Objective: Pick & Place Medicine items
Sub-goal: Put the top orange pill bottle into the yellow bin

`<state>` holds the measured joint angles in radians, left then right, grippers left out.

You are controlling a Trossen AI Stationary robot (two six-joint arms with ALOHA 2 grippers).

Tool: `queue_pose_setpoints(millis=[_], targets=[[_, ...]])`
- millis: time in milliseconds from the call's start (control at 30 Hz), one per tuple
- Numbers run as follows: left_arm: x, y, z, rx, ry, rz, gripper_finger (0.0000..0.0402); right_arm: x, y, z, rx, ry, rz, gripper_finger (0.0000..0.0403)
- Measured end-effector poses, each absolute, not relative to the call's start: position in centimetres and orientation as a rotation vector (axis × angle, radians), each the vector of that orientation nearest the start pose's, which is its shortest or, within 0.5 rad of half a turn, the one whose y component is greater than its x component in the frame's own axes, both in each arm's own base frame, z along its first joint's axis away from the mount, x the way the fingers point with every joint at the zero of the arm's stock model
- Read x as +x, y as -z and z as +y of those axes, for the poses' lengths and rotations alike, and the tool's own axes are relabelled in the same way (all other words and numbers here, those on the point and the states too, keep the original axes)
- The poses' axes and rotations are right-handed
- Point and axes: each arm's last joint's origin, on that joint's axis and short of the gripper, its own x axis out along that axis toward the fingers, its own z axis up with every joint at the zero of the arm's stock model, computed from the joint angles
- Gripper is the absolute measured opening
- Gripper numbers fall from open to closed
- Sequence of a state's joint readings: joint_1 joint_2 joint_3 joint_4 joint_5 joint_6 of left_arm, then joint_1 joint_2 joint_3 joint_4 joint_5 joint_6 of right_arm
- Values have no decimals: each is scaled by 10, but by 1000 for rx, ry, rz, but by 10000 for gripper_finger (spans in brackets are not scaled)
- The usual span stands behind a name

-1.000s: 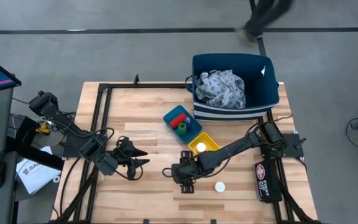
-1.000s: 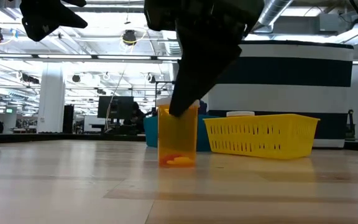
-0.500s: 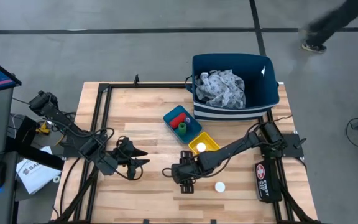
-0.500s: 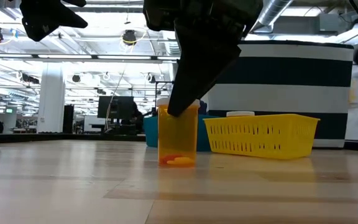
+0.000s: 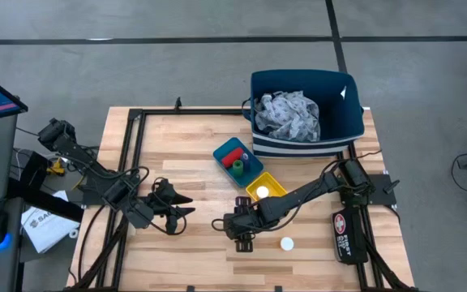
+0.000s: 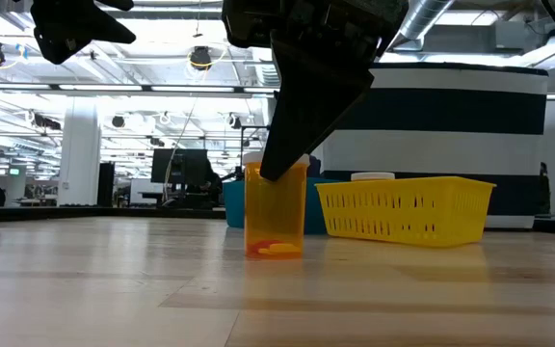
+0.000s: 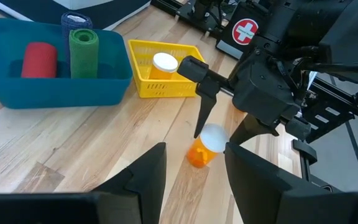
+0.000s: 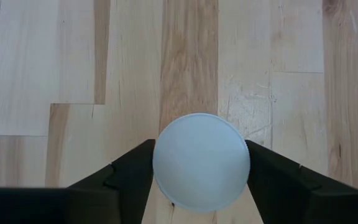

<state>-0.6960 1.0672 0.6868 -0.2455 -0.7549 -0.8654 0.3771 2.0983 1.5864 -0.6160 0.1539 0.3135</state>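
One orange bottle [image 7: 204,144] stands upright on the table [image 5: 193,138], white cap up, just short of the yellow tray [image 5: 264,188] on the side away from the blue bin [image 5: 305,113]. Right gripper [image 7: 221,132] is directly above it, pointing down at a slant. Fingers spread, one on each side of the cap [image 8: 201,162]; in the right wrist view they look to be at or very near the cap rim, contact cannot be confirmed. In the low view the bottle base sits flat on the wood, so not lifted.

Key relation: bottle long axis vertical, at a slant to the gripper's approach; bottle centred between the fingers. Judgement: the next step is to close on it and lift, then a short carry to the yellow tray.

Right arm is clearly the nearer one. Left gripper [image 5: 177,208] waits well to the side of the bottle, away from the yellow tray, fingers apart, empty.

Surroundings:
- Yellow tray already holds one white-capped bottle [image 7: 163,63].
- Blue tray [image 7: 55,78], beyond the yellow tray toward the bin, holds a red roll [image 7: 40,60], a green roll [image 7: 83,53] and a blue roll of bandage.
- A further white-capped item [image 5: 286,242] stands on the table near the right arm.
- Bin holds a patterned cloth [image 5: 290,113].

Obstructions: none visible between bottle and yellow tray. Risk, as judgement: an off-centre squeeze could tip the bottle.
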Motion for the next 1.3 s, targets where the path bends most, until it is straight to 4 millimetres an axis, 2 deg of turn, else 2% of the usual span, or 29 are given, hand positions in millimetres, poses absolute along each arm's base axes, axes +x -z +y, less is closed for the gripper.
queue_pose_setpoints(millis=[167,433,700,867,1300], targets=[[177,-247,-122,-434,-248,402,157,408,-177,157,-15,-26,1104,209],[177,-247,-122,-434,-248,402,157,408,-177,157,-14,-26,1104,234],[177,-247,-122,-434,-248,402,157,407,-177,157,22,-2,1109,211],[177,-247,-122,-434,-248,402,157,407,-178,155,25,10,1124,221],[177,-247,-122,-434,-248,402,157,406,-210,137,4,76,1245,215]])
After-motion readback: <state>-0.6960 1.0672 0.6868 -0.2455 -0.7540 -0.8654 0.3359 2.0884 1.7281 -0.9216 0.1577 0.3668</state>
